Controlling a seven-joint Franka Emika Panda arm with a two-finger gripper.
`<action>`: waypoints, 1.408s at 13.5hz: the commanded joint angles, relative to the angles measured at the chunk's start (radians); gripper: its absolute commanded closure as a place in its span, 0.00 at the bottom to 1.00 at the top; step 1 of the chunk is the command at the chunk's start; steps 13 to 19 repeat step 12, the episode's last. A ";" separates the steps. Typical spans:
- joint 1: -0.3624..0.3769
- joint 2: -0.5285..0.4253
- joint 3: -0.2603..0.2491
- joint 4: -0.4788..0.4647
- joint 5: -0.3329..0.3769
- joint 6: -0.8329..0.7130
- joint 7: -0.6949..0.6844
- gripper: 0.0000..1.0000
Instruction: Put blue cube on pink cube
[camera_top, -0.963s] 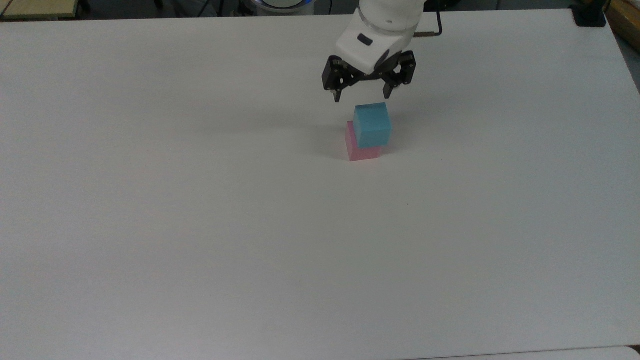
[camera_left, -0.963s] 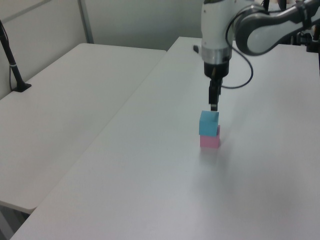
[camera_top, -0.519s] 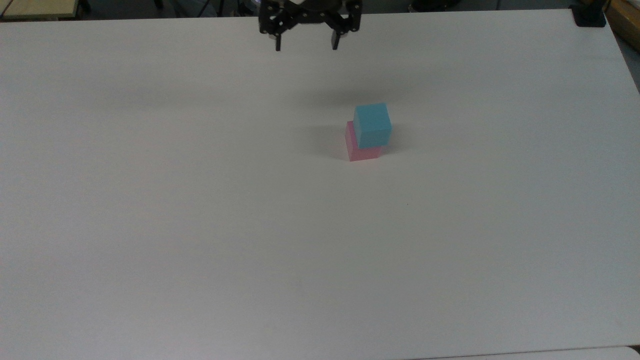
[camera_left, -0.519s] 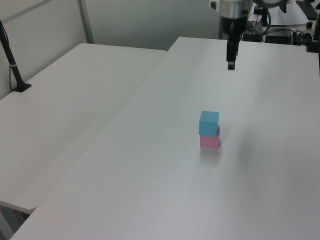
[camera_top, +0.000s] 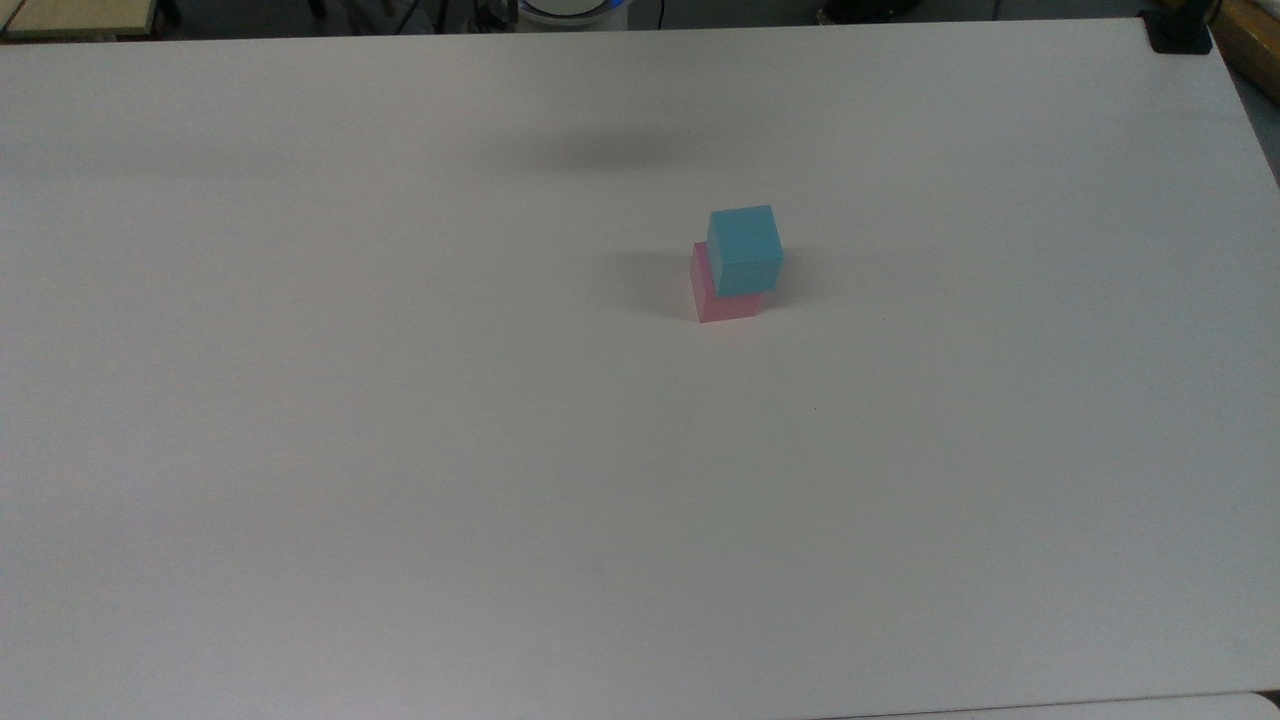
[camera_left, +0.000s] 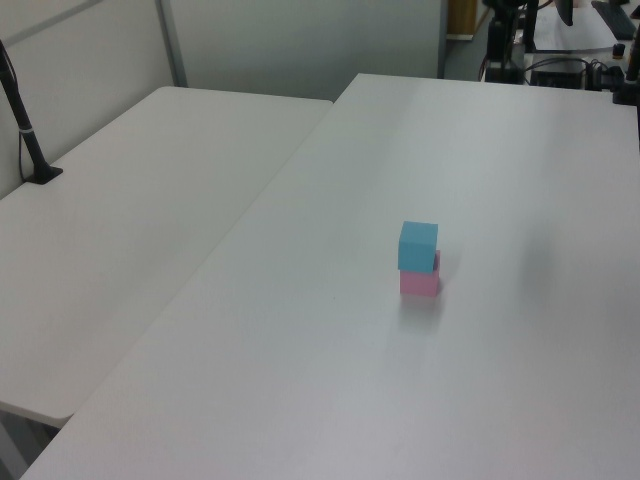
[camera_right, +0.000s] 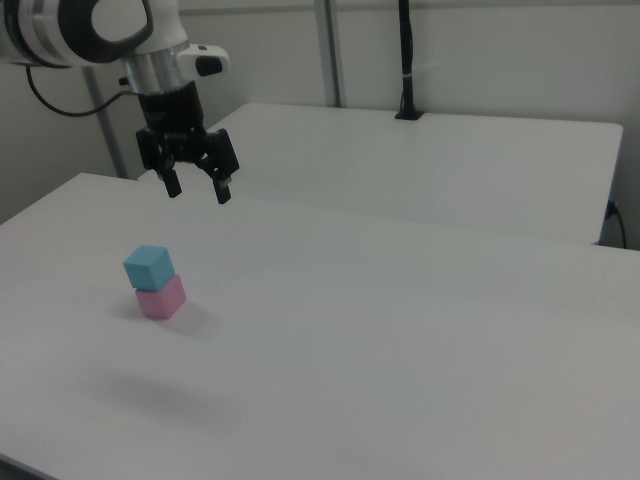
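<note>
Counter (camera_top: 400, 500): white, plain; near half bare in the top view.

Stack, a little past centre: blue cube (camera_top: 745, 249) rests on pink cube (camera_top: 712, 296). In the top view the blue cube is offset toward 1–2 o'clock of the pink one, leaving a strip of pink top exposed along the 9 o'clock side. Contact face-to-face, blue cube upright, nothing gripping it. Judged: placement done.

Gripper (camera_right: 197, 187), in the right view: raised well above the counter, at about 1 o'clock of the stack, well apart from it. Fingers spread, nothing between them.

Beyond: a second white table (camera_right: 450, 170) with a black post (camera_right: 405, 60) at its far edge.

Risks (judgement):
- Offset stacking means reduced support; a counter bump could shift the light, foam-like blue cube off the pink one.
- Any return sweep of the arm at low height past the stack would topple it; the path should stay high.

Writing/brands: none legible on the cubes, counter or arm.
</note>
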 joint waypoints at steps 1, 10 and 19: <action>0.008 0.030 -0.010 0.049 0.019 -0.014 -0.007 0.00; 0.021 0.060 -0.001 0.078 0.014 -0.028 0.028 0.00; 0.017 0.059 -0.007 0.083 0.017 -0.027 0.027 0.00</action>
